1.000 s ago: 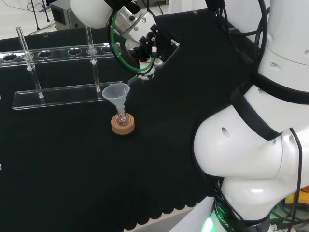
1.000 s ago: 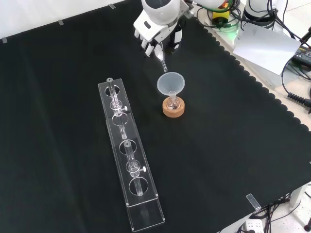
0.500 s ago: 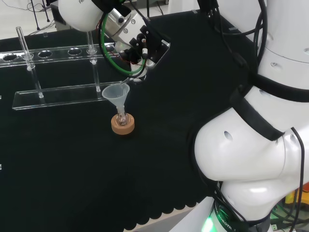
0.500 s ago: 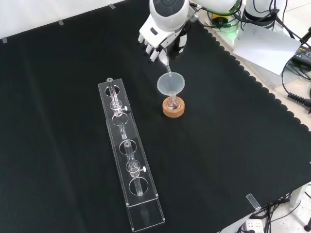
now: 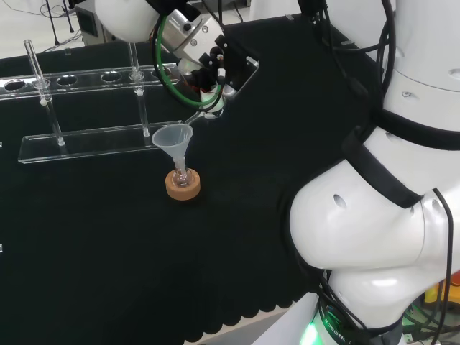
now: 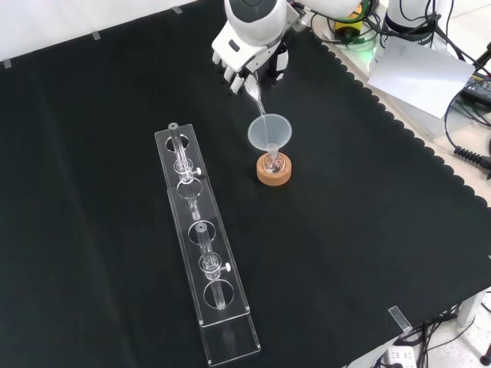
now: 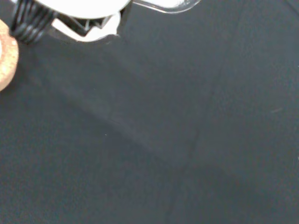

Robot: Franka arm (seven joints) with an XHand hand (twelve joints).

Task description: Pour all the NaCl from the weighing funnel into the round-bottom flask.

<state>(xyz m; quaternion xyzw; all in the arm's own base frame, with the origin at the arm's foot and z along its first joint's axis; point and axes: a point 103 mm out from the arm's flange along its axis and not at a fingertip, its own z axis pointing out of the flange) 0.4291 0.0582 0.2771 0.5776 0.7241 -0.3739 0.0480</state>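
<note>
Clear plastic marks the head view: a cone funnel (image 5: 172, 138) sits in the neck of the small round-bottom flask (image 5: 182, 177), which rests on a cork ring (image 5: 182, 186). At about two o'clock from the cone, the hand (image 5: 210, 77) hangs over the black cloth (image 5: 108, 244), its fingers curled round the weighing funnel (image 5: 195, 116), whose thin stem slants down to the cone's rim. A long clear rack (image 5: 93, 108) stands at about ten o'clock from the flask.

Seen from the front, the hand (image 6: 247, 57) comes in at twelve o'clock from the cone funnel (image 6: 270, 132). The weighing funnel (image 6: 258, 100) runs from the curled fingers towards five o'clock, its tip at or just over the cone's upper rim. The flask (image 6: 273, 162) and cork ring (image 6: 274, 172) stand directly below, and the rack (image 6: 201, 253) lies at about seven o'clock from them. Whether any salt is flowing I cannot tell.

Close to the wrist camera, a blurred white part of the hand (image 7: 79, 11) shows, with a clear edge of the weighing funnel (image 7: 170, 5), a slice of the cork ring (image 7: 5, 58) and bare cloth (image 7: 154, 140).

The risk, as I judge it, lies in the tip sitting so near the rim: a small drift outward would drop salt on the cloth. A sideways nudge against the cone could tip the top-heavy flask off its ring. Too shallow a tilt would leave salt behind.
</note>
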